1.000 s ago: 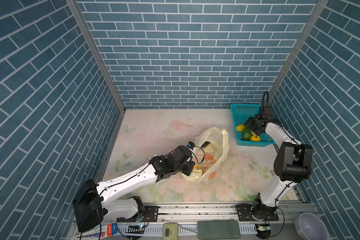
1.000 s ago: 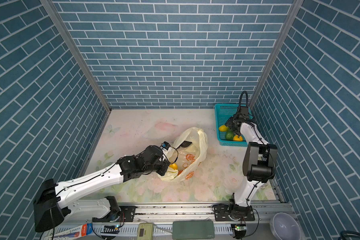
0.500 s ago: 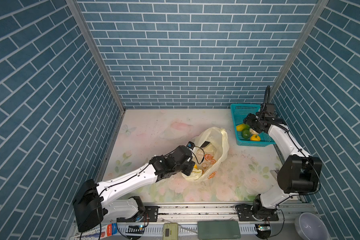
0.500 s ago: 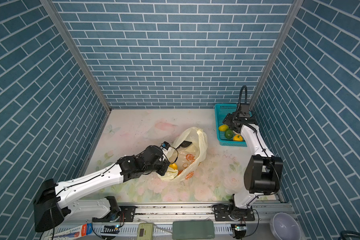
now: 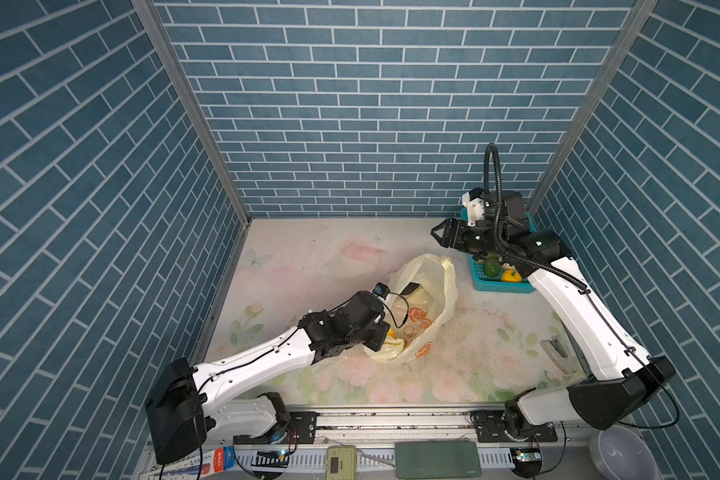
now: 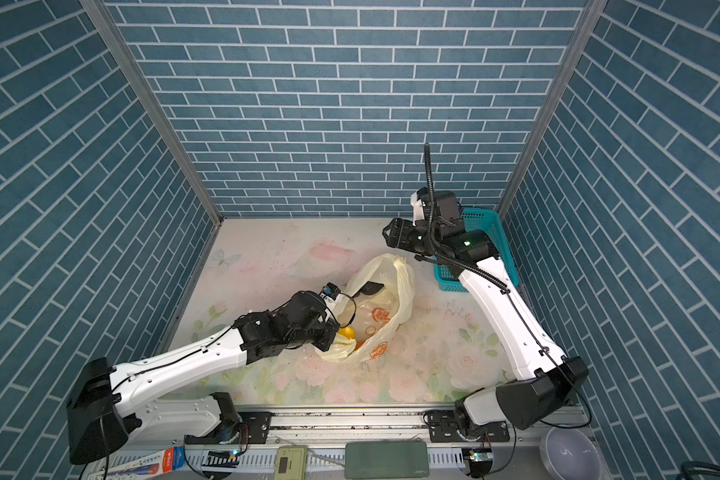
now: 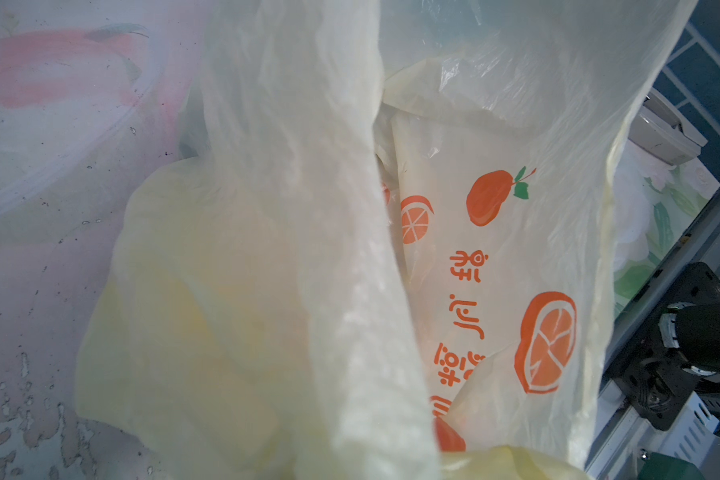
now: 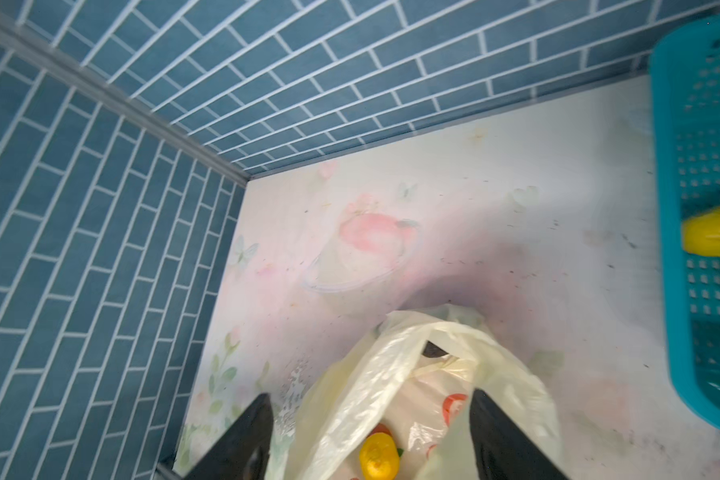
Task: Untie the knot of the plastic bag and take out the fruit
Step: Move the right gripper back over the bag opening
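Note:
The plastic bag (image 5: 429, 282) (image 6: 391, 270) lies mid-table with its mouth gaping; the knot does not show. My left gripper (image 5: 385, 332) (image 6: 335, 334) is shut on the bag's near rim, and pale plastic (image 7: 495, 249) fills the left wrist view and hides the jaws. Inside the bag I see a yellow lemon (image 8: 378, 459) (image 6: 347, 332) and a dark piece of fruit (image 8: 433, 351). My right gripper (image 5: 435, 237) (image 8: 375, 440) hangs open and empty in the air between basket and bag, pointing at the bag's mouth (image 8: 391, 374).
A teal basket (image 5: 499, 286) (image 8: 703, 124) at the back right holds a green fruit (image 5: 492, 268) and a yellow one (image 5: 511, 275). Brick walls close three sides. A small grey-white object (image 5: 555, 351) lies near the right edge. A grey bowl (image 5: 622, 453) sits below the table's front.
My right gripper has left the basket and swung left toward the bag, staying open. The left arm and the bag have not moved.

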Action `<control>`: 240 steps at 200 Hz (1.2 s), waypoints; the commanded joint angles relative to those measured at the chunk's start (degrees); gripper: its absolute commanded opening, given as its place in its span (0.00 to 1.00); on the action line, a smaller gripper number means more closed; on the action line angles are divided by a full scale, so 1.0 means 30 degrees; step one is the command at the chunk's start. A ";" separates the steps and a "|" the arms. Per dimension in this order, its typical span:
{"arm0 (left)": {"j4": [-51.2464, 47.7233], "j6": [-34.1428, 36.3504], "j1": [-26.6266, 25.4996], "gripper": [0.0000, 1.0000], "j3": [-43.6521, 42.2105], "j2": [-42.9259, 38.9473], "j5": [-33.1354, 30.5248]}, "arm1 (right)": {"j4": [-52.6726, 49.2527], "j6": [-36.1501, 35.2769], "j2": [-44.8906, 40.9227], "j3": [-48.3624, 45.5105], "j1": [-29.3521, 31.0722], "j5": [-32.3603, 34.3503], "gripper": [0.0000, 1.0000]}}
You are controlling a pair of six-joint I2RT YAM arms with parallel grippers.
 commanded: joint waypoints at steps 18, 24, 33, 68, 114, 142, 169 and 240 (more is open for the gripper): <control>-0.0201 -0.0176 -0.0116 0.00 -0.0203 -0.0498 -0.0282 | -0.1295 0.0538 0.2144 0.2397 0.2312 -0.0528 0.72; -0.0127 -0.0254 -0.0100 0.00 -0.0269 -0.0532 -0.0332 | -0.1291 0.0532 0.2402 0.2379 0.2569 -0.0475 0.72; -0.0018 -0.0354 -0.0112 0.00 -0.0332 -0.0592 -0.0345 | -0.1275 0.0431 0.2721 0.2186 0.2933 -0.0362 0.72; 0.0086 -0.0388 -0.0001 0.00 -0.0303 -0.0765 -0.0518 | -0.0197 0.0211 0.2443 -0.0544 0.4006 0.0148 0.71; 0.0518 -0.0675 0.0153 0.00 -0.0475 -0.0831 -0.0070 | 0.2027 0.0370 -0.0154 -0.6241 0.5169 0.1633 0.70; 0.0939 -0.0673 0.0203 0.00 -0.0634 -0.0847 0.0441 | 0.3770 0.0498 -0.1501 -0.9705 0.5648 0.3102 0.69; 0.1235 -0.0610 0.0191 0.00 -0.0679 -0.0930 0.0906 | 0.5967 0.0473 -0.2207 -1.2683 0.5963 0.3850 0.67; 0.1373 -0.0091 0.0096 0.00 -0.0696 -0.1001 0.2927 | 0.7582 0.1578 -0.2754 -1.7609 0.6737 0.5616 0.65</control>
